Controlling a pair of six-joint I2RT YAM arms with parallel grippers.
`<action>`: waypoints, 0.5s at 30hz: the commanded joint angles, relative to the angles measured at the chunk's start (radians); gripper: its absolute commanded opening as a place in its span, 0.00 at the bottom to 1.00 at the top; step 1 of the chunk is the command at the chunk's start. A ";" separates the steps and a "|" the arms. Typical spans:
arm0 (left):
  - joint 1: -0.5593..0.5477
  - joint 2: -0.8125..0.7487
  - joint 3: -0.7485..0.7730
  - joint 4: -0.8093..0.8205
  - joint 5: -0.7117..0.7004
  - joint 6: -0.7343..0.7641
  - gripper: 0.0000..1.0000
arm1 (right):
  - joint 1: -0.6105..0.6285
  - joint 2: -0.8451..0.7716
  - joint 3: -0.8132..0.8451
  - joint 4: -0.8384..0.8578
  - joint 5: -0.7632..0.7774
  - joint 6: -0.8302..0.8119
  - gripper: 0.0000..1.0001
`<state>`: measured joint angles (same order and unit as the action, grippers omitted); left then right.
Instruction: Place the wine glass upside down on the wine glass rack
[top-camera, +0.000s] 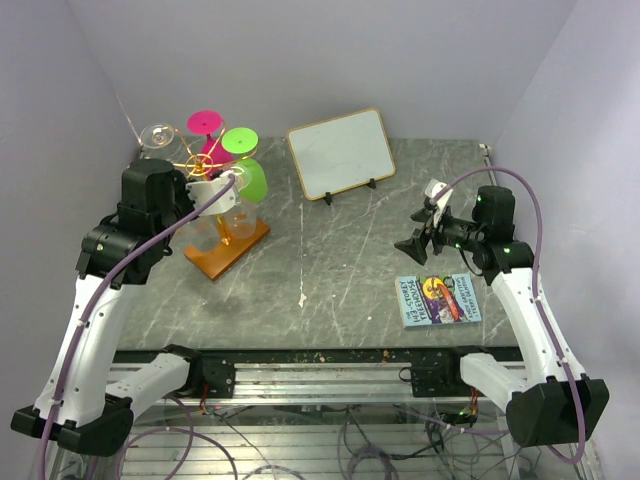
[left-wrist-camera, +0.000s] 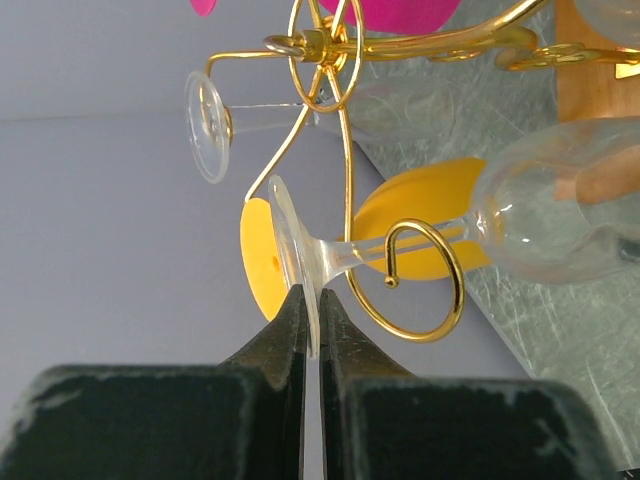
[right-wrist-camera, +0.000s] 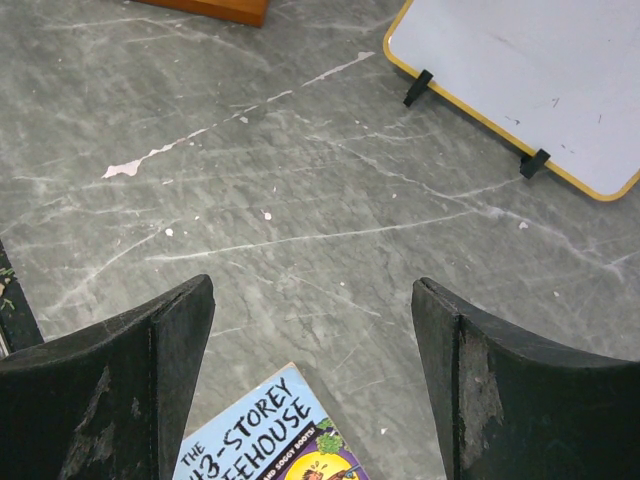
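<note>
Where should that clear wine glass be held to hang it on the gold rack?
Hold the wine glass by the edge of its flat foot, coming from the side away from the bowl, as the left tool does. The thin disc fits between shut jaws, and the stem is left bare to slide into the rack's wire spiral.

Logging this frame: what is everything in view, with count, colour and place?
wine glass rack: one, gold wire on brown wooden base, table's left rear
wine glass: one, clear, held by its foot at a spiral arm
other glasses: several on rack, pink, green, yellow, clear; count unclear
whiteboard: one, white, rear centre
book: one, blue, near right
table: one, grey marble
left gripper: one, black, shut on the wine glass
right gripper: one, black, open above table
</note>
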<state>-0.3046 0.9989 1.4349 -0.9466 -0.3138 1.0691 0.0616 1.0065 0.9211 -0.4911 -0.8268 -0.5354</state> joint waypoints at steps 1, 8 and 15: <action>0.001 -0.020 -0.013 0.029 -0.038 -0.012 0.07 | -0.005 -0.003 -0.016 0.011 -0.008 -0.006 0.80; 0.001 -0.026 -0.016 0.026 -0.047 -0.023 0.07 | -0.007 -0.001 -0.025 0.080 0.090 0.073 0.87; 0.001 -0.028 -0.017 0.022 -0.056 -0.026 0.07 | -0.009 -0.007 -0.029 0.098 0.115 0.089 1.00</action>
<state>-0.3046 0.9901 1.4124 -0.9478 -0.3298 1.0569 0.0597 1.0065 0.9047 -0.4313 -0.7406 -0.4683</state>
